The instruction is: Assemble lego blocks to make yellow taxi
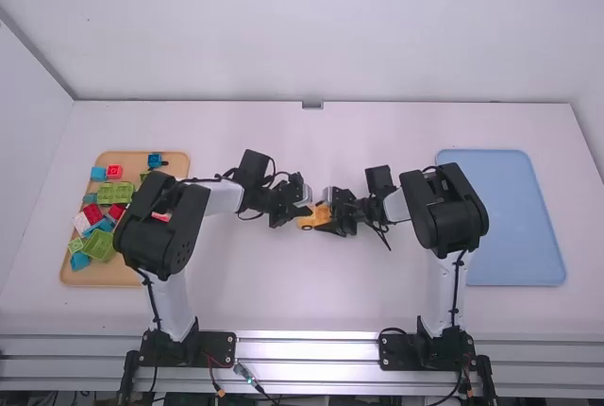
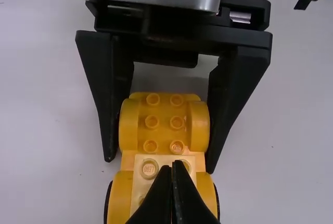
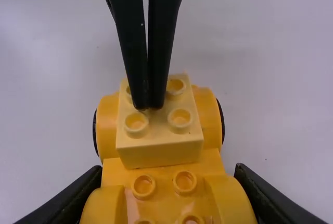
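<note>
Left end effector (image 3: 148,104): tips together, on pale block (image 3: 161,153); right end effector (image 2: 160,162): clamped across yellow taxi base (image 2: 164,130), mid-bench (image 1: 311,283). Progress: wheeled base, one block apparently seated; upper bodywork presumably outstanding. Long axis: left-right between arms, block end toward left arm; front indeterminable.

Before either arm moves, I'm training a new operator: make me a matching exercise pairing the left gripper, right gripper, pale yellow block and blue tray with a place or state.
Things:
1. left gripper
2. right gripper
3. pale yellow block
4. blue tray

Places or states:
A. on the right side of the table
B. closed on both sides of the yellow car
C. fingers together, tips at the block's top
D. set on the car, studs up

Right pairs: 1-C, 2-B, 3-D, 4-A
</note>
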`<state>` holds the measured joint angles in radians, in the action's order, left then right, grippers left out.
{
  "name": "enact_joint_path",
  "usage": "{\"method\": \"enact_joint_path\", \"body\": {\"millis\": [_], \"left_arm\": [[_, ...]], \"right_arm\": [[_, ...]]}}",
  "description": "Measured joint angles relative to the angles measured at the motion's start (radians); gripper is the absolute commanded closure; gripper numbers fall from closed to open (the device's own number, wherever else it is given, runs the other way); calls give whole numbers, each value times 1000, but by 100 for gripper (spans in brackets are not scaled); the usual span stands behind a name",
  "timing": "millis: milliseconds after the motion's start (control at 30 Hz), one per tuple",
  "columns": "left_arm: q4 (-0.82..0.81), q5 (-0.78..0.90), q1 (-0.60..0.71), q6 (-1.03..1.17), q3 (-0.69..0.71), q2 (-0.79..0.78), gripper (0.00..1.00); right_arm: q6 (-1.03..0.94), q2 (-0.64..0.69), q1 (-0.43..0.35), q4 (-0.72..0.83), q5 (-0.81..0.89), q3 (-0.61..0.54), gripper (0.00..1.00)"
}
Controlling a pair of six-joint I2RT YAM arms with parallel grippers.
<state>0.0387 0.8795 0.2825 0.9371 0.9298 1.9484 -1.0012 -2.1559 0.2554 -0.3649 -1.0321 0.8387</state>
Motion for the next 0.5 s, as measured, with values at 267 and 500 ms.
{"method": "enact_joint_path", "body": {"millis": [267, 500], "left_arm": [[-181, -69, 0, 6, 62, -30, 98], [-407, -208, -1, 6, 175, -111, 98]], "right_arm": [[0, 0, 2, 1, -6, 2, 42], [4, 0, -1, 2, -4, 2, 42]]}}
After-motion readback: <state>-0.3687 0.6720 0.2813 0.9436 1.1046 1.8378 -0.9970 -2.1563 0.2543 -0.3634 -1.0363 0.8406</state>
